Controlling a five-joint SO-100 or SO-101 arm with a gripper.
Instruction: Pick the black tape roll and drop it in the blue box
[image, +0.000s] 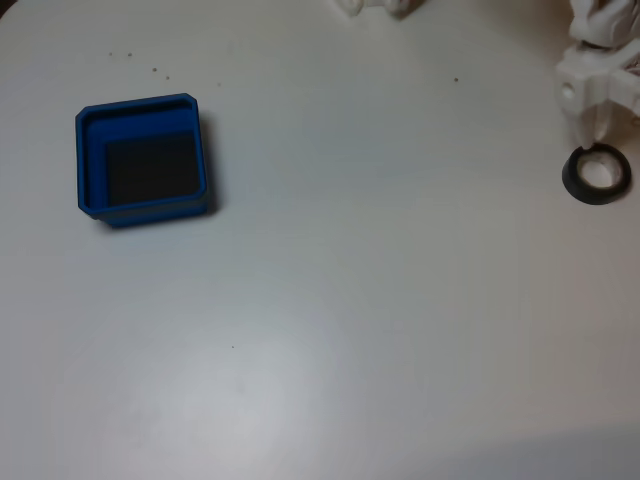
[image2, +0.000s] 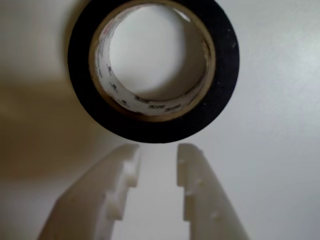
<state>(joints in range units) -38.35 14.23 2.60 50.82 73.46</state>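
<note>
I see the black tape roll (image2: 152, 75) lying flat on the white table (image: 350, 280), its hole facing straight up; being a ring, it has no long axis to speak of, only a round outline with the pale core (image2: 150, 107) showing inside. In the fixed view the roll (image: 596, 176) sits near the right edge of the picture, just below the white arm (image: 592, 80).

In the wrist view my gripper (image2: 157, 150) is just short of the roll: the two white fingers (image2: 197, 190) come in from the bottom edge, tips near the ring's outer rim but apart from it. The jaws stand parted with a narrow gap and nothing between them, so they grasp nothing.

The blue box (image: 141, 158) sits well apart, toward the left of the fixed view, upright with its dark floor bare. Between roll and box I see only table surface with a few small dark specks (image: 155, 70), and nothing stands in the way.
</note>
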